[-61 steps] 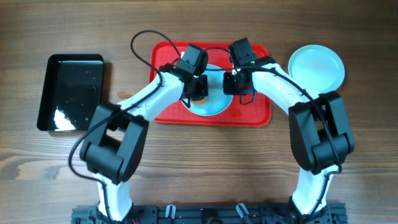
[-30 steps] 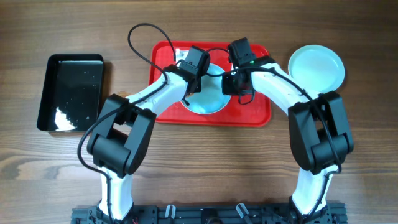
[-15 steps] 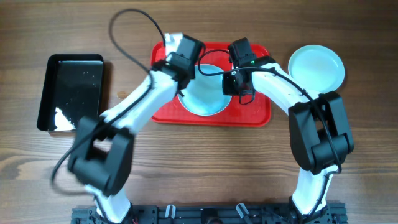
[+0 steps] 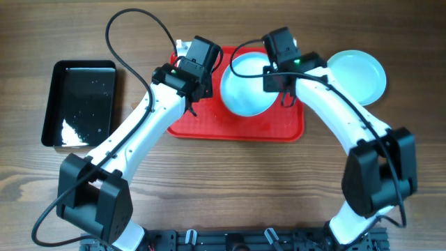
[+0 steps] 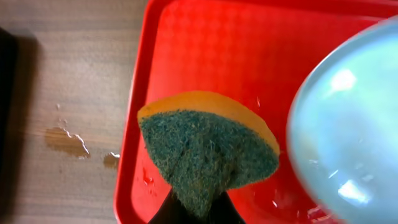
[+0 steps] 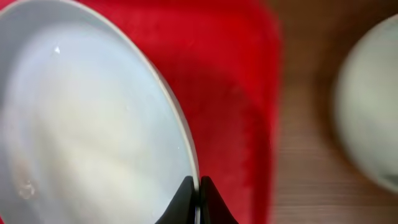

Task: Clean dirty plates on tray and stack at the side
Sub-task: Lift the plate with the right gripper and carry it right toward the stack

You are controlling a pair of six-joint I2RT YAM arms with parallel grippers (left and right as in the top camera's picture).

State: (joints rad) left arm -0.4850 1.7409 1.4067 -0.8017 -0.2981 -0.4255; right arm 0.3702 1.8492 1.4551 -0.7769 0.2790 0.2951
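**A:** so what's actually in the tray (image 4: 282,125) right now?

**B:** One plate (image 4: 244,87), held over the middle-back part of it. The right gripper (image 6: 196,186) is clenched on the plate's right-hand rim, fingers pinching the edge from above and below. The hollow side faces up and it looks clean and glossy. It's raised off the red floor. There are some wet spots on the tray near its left edge.

**A:** and the other claw?

**B:** The left gripper (image 5: 196,211) is closed on a sponge (image 5: 208,152) – green scrubby face toward the camera, orange backing behind – over the tray's left side, just beside the plate but not touching it.

**A:** anything outside the tray?

**B:** A second plate (image 4: 359,75) is on the wood to the right, near the tray's back corner, hollow side up. A black tray (image 4: 90,90) is well off to the left – shiny and wet-looking inside. There are also water drops (image 5: 65,140) on the table by the red rim.

**A:** which way do they lie?

**B:** The red tray's long side runs left to right. The black one's runs away from the robot.
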